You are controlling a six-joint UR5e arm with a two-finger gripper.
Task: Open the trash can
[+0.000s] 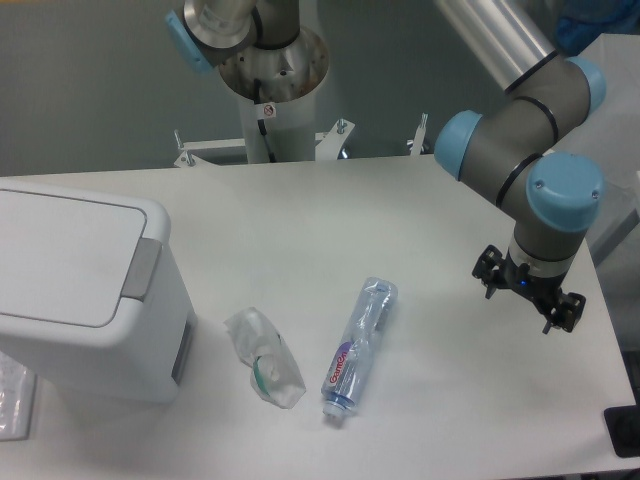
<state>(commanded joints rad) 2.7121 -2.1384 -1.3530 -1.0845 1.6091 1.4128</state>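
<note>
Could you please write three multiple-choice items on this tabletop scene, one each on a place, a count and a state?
1. Where does the large white boxy plastic trash can stand?
A. At the table's left side
B. At the table's right edge
C. Under the gripper

2. How many plastic bottles, whole or crushed, lie on the white table?
A. One
B. Two
C. Four

3. What state is the trash can's flat white lid in?
A. Removed
B. Raised upright
C. Closed flat

Answers:
1 A: it stands at the left, far from the black two-finger gripper.
2 B: a clear labelled bottle and a crushed clear bottle.
3 C: the lid lies flat beside the grey rectangular push tab.
</note>
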